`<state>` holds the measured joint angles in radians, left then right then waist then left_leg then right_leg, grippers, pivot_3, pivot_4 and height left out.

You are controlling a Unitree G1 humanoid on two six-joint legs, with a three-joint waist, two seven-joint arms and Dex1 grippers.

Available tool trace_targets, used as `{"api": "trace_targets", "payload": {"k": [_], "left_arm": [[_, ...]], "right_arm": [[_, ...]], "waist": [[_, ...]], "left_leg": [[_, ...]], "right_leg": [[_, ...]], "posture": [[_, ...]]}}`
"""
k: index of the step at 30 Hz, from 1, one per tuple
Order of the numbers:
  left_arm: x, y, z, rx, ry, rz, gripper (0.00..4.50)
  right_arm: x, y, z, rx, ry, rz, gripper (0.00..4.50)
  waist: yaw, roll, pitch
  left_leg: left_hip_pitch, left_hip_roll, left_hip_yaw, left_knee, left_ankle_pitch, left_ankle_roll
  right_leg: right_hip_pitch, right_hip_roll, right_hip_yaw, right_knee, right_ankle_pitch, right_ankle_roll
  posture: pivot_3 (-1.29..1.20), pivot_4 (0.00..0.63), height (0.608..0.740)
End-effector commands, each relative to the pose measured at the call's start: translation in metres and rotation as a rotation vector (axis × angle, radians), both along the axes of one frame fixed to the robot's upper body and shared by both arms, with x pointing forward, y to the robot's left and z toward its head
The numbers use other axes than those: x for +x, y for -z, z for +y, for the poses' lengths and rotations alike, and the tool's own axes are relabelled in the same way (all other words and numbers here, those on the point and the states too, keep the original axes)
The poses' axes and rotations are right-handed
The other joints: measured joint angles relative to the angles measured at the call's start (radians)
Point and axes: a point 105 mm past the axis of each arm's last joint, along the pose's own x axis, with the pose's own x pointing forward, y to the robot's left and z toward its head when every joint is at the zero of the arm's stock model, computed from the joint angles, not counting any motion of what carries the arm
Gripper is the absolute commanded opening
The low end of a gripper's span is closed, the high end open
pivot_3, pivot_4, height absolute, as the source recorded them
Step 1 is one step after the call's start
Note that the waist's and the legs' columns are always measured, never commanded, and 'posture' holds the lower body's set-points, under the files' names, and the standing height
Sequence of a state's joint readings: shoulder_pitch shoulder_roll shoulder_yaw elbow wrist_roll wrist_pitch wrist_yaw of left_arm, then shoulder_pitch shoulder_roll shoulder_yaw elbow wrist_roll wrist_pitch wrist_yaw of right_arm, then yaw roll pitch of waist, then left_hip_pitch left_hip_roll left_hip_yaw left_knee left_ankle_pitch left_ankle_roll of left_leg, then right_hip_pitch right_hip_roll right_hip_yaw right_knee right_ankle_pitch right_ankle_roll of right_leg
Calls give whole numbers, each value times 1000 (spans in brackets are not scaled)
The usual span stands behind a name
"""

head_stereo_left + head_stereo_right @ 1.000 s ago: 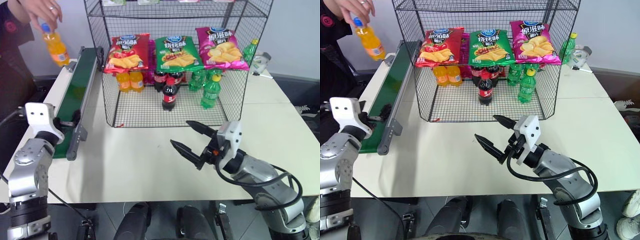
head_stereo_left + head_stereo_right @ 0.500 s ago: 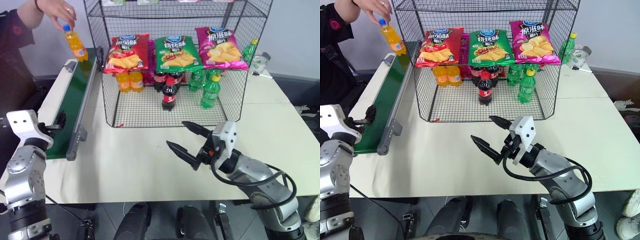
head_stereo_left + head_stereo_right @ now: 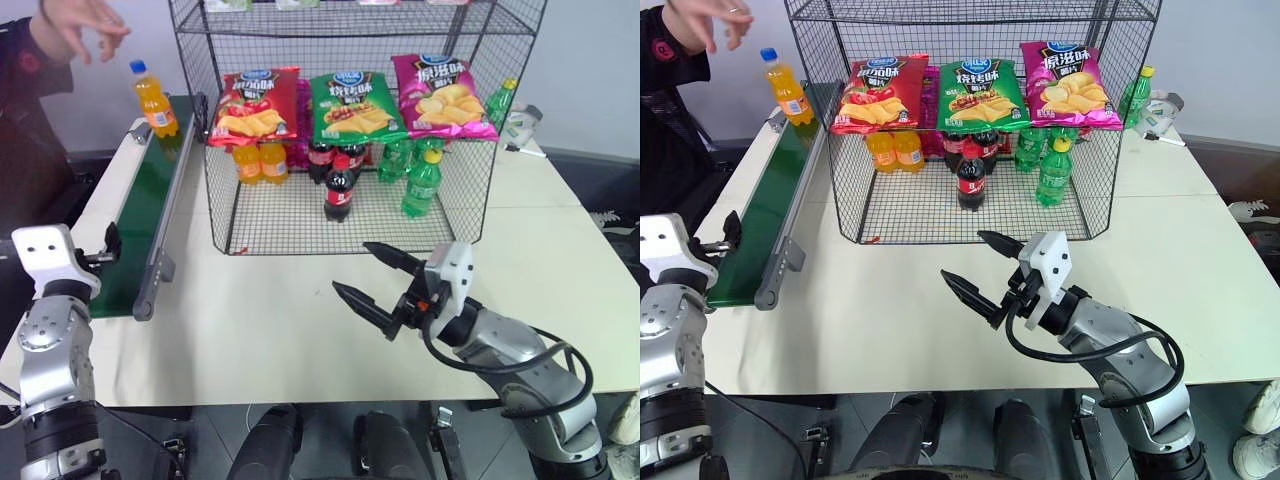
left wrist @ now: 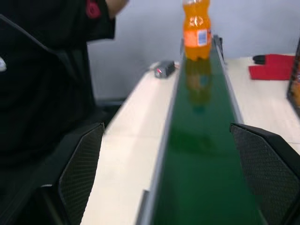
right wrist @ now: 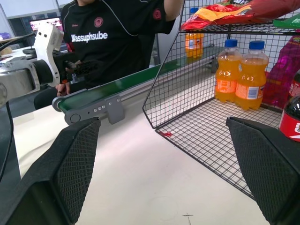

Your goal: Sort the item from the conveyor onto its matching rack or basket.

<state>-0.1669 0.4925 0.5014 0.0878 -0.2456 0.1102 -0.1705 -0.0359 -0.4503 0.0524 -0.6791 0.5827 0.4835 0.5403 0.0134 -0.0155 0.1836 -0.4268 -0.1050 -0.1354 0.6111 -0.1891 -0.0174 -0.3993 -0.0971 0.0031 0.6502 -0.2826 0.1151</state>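
a person's hand (image 3: pixel 75 22) is up in the air above the far end of the belt (image 3: pixel 150 195), fingers spread, not touching anything. a small grey thing (image 4: pixel 164 69) lies on the table (image 3: pixel 270 320) beside the belt; it may be a remote, it is hard to tell. the side of the wire cage (image 3: pixel 350 130) stands right next to the belt

in the cage, three chip bags hang across the front: red (image 3: pixel 254 105), green (image 3: pixel 354 105) and pink (image 3: pixel 441 97). on its floor stand two orange bottles (image 3: pixel 258 160), cola bottles (image 3: pixel 338 185) and green bottles (image 3: pixel 420 180)

the orange soda bottle (image 3: pixel 152 98) stands up straight on the far end of the belt, all by itself. the left gripper (image 3: pixel 105 245) is at the near end of the belt, wide open and holding nothing, with the bottle far ahead of it, straight between its fingers (image 4: pixel 82 171). the right gripper (image 3: pixel 385 285) hangs over the table in front of the cage, also wide open and empty, well away from the bottle
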Motion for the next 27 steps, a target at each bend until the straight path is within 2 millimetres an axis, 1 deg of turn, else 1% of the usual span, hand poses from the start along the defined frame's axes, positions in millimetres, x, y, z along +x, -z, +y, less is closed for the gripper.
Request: {"api": "trace_targets", "payload": {"k": [1,5,10,14,27], "left_arm": [[1,-9,-1,-10,30,-30,4454],[-2,-12,-6,-41,84,-66,4454],[-4,-18,-4,-48,87,-111,4454],[-5,-20,-7,-45,107,-125,4454],[-5,-19,-10,-60,109,-131,4454]], "right_arm": [[-5,-9,1,20,-12,-44,4500],[-6,-10,1,19,-14,-48,4500],[-6,-11,2,18,-13,-49,4500],[-6,-11,3,18,-13,-48,4500],[-3,-7,2,18,-13,-41,4500]], "waist": [[-1,0,0],[-1,0,0],[-1,0,0],[-1,0,0],[-1,0,0]], "left_leg": [[0,0,0,0,0,0],[0,0,0,0,0,0],[0,0,0,0,0,0],[0,0,0,0,0,0],[0,0,0,0,0,0]], "right_leg": [[0,0,0,0,0,0],[0,0,0,0,0,0],[0,0,0,0,0,0],[0,0,0,0,0,0],[0,0,0,0,0,0]], "posture": [[0,150,740],[0,150,740],[0,150,740],[0,150,740],[0,150,740]]}}
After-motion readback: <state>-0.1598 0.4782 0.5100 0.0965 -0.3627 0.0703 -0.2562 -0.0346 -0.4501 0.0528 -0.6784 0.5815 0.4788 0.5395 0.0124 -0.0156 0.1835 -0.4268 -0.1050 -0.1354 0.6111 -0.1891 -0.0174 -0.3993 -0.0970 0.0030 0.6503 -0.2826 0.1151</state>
